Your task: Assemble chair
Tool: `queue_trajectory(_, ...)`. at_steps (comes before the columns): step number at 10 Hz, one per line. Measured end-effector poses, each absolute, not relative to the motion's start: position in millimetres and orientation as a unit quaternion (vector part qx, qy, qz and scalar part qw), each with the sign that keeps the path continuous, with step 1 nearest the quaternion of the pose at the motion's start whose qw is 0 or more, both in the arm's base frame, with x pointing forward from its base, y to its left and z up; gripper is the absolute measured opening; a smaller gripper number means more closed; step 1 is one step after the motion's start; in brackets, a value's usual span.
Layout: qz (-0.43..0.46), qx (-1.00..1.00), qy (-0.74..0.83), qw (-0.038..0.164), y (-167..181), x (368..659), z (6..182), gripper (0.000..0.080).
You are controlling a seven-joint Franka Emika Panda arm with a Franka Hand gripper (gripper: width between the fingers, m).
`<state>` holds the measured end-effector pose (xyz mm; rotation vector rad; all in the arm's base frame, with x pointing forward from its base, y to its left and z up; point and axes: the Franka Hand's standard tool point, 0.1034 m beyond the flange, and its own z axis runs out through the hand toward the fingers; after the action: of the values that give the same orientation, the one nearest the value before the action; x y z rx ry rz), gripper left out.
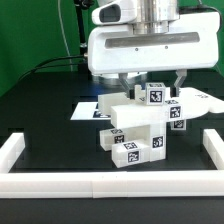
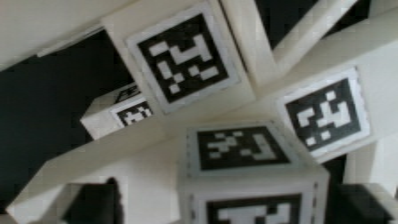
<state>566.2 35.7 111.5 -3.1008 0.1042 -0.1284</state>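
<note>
1. Task's thing: the matte white, blocky plastic chair pieces sit stacked in a cluster at mid-worktop. They lie inside the long white border rails. The black worktop is bare around them.
2. The robot's claw hangs straight down over the stack's top, with 1 finger on each side of the topmost tagged white cube. Likely reason: a vertical approach lets the flat fingers meet the cube's flat, parallel sides.
3. Claw state: the dark fingers straddle the block, partly spread. The pads do not press it yet.
4. The stack rests on broad lower blocks, so I judge it steady under a downward push. The upper pieces look tilted and might shift if nudged sideways.
5. Surfaces are hard, matte and square-edged, and black-and-white square tags cover some faces. The wrist view shows slanted flat white bars crossing, probably panel bracing.
6. The thin, flat white marker board lies behind the stack, toward the exterior view's left, clear of the claw.
</note>
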Motion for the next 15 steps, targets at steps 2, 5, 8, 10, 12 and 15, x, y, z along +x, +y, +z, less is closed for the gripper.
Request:
queue_trajectory(2, -0.040, -0.993, 0.105, 0.021, 36.5, 566.1, 111.2, 0.0282)
queue_trajectory(5, -0.037, -0.980, 0.195, 0.025, 36.9, 566.0, 111.0, 0.0282)
queue_trajectory(8, -0.033, -0.949, 0.312, 0.034, 36.7, 566.0, 110.8, 0.0282)
queue_trajectory(10, -0.030, -0.927, 0.372, 0.040, 34.4, 566.1, 110.6, 0.0284)
queue_trajectory(12, -0.023, -0.885, 0.463, 0.050, 33.7, 565.8, 110.1, 0.0284)
queue_trajectory(15, -0.009, -0.802, 0.594, 0.069, 32.0, 565.5, 109.8, 0.0284)
